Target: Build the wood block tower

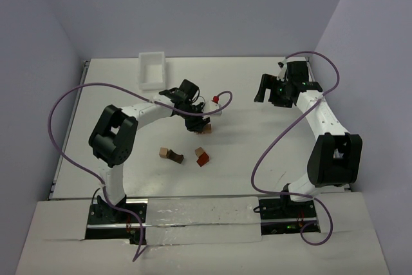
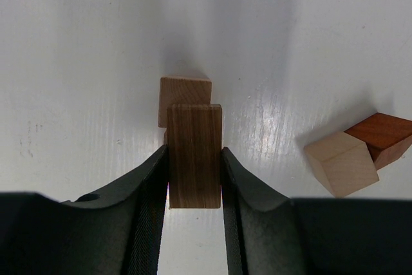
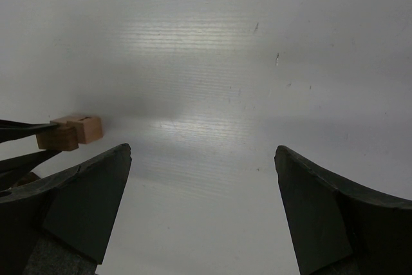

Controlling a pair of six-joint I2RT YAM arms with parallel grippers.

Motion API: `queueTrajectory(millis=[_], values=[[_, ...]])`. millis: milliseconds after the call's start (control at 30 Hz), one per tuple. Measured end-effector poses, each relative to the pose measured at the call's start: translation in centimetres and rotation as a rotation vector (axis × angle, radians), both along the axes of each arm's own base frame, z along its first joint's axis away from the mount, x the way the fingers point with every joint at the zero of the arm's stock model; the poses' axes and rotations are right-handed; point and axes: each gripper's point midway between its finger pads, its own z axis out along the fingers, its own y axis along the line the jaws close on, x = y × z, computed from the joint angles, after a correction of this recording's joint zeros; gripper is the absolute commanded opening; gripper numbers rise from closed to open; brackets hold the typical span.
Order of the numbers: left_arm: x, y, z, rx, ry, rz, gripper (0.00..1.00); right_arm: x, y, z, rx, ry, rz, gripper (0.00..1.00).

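Note:
My left gripper (image 2: 194, 181) is shut on a dark brown wood block (image 2: 194, 156), with a finger pressed against each long side. Just beyond it lies a lighter brown block (image 2: 185, 96), partly covered by the held one; whether the two touch I cannot tell. In the top view this gripper (image 1: 197, 124) is at mid-table over those blocks (image 1: 206, 129). A tan cube (image 2: 341, 163) leans against a reddish-brown block (image 2: 387, 137) to the right. My right gripper (image 3: 203, 152) hangs wide open over bare table, far right (image 1: 267, 88).
A white bin (image 1: 152, 69) stands at the back left. Loose blocks lie nearer the arms: a tan and dark pair (image 1: 169, 154) and a reddish one (image 1: 201, 156). Purple cables loop from both arms. The right wrist view catches the blocks (image 3: 78, 128) at its left edge.

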Motion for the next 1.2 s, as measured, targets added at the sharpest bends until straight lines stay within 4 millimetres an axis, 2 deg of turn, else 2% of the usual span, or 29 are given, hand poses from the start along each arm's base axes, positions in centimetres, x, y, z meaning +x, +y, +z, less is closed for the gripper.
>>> queueTrajectory(millis=[500,767,1200], values=[[1.0,-0.7,1.6,-0.022,-0.028,0.0,0.33,0.0,0.0,0.0,0.003,0.001,-0.003,1.0],[0.8,-0.7,1.5,-0.018,-0.023,0.0,0.39,0.0,0.0,0.0,0.003,0.001,-0.003,1.0],[0.6,-0.7,1.2,-0.012,-0.013,-0.004,0.39,0.0,0.0,0.0,0.003,0.002,-0.003,1.0]])
